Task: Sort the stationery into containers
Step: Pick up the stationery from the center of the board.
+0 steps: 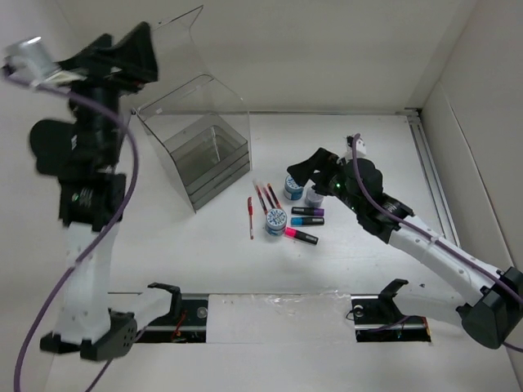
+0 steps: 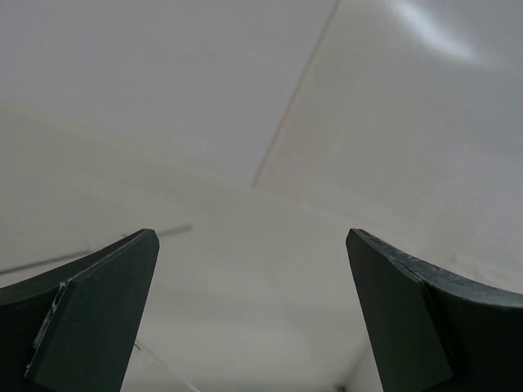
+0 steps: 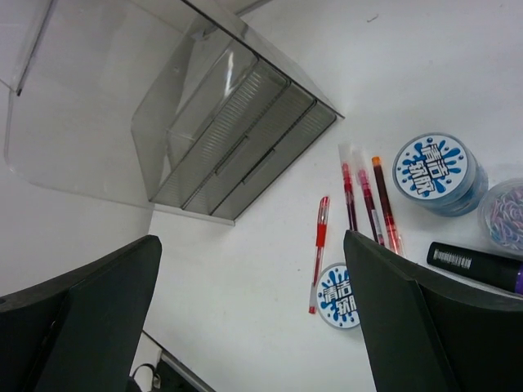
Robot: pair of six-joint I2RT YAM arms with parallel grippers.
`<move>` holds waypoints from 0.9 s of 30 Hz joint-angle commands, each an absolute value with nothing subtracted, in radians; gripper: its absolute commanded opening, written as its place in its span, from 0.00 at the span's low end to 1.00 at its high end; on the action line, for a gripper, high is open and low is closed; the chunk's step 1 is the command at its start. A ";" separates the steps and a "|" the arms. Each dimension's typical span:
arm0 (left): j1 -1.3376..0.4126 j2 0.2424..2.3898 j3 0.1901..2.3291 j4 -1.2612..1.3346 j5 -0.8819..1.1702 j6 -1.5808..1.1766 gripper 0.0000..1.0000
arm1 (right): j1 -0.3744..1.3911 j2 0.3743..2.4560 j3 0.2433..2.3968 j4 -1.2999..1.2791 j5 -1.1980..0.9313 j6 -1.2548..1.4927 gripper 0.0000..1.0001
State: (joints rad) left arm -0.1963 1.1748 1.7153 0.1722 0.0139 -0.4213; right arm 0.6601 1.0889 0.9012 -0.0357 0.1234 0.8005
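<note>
- Box [image 1: 214,147]: clear, glossy hard plastic, with smooth walls and a curved lid that catch pale reflections
- Drawers [image 3: 245,155] at its base: the same transparent plastic, looking greyer, with fine ribbing along the fronts
- Tubs [image 3: 431,167]: translucent bluish plastic sides, and smooth lids printed blue and white with a slight sheen
- Markers [image 3: 474,265]: black plastic barrel with a satin finish and a white printed label
- Red pens [image 3: 319,245]: thin, shiny, translucent red plastic
- Table [image 1: 245,269]: white, matt, smooth
- Left gripper [image 2: 252,318] and right gripper [image 3: 253,318]: matt black plastic fingers with flat, dull pads
- Cable [image 1: 132,163]: smooth purple sheath
</note>
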 commanded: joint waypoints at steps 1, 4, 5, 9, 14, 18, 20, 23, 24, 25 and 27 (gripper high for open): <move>-0.198 1.086 1.710 0.054 -0.237 -0.347 1.00 | 0.683 1.097 0.907 0.037 0.118 0.784 0.99; -0.198 1.019 1.687 -0.115 -0.394 -0.302 1.00 | 0.692 1.097 0.907 0.037 0.106 0.784 0.99; -0.198 0.999 1.660 -0.155 -0.443 -0.302 1.00 | 0.701 1.086 0.907 0.037 0.106 0.784 0.99; -0.198 0.920 1.603 -0.313 -0.619 -0.270 1.00 | 0.715 1.043 0.897 0.037 0.066 0.775 0.99; -0.250 0.862 1.568 -0.514 -0.901 -0.241 1.00 | 0.758 0.988 0.897 0.046 0.066 0.755 0.99; -0.250 0.825 1.581 -0.548 -0.803 -0.241 1.00 | 0.778 0.979 0.888 0.046 0.066 0.755 0.99; -0.250 0.850 1.650 -0.572 -0.676 -0.229 1.00 | 0.778 0.988 0.888 0.046 0.066 0.755 0.99; -0.250 0.965 1.768 -0.586 -0.311 -0.218 1.00 | 0.788 0.988 0.888 0.046 0.077 0.755 0.99; -0.250 1.010 1.781 -0.575 -0.131 -0.218 1.00 | 0.788 0.988 0.888 0.046 0.077 0.755 0.99; -0.250 1.028 1.781 -0.563 -0.067 -0.218 1.00 | 0.788 0.988 0.888 0.046 0.090 0.755 0.99; -0.250 1.028 1.738 -0.469 0.052 -0.230 1.00 | 0.788 0.979 0.888 0.046 0.115 0.746 0.99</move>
State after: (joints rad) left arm -0.2470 0.9699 1.7638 -0.5396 -0.2783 -0.2428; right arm 0.7780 0.9924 0.8860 0.0010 0.0799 0.7681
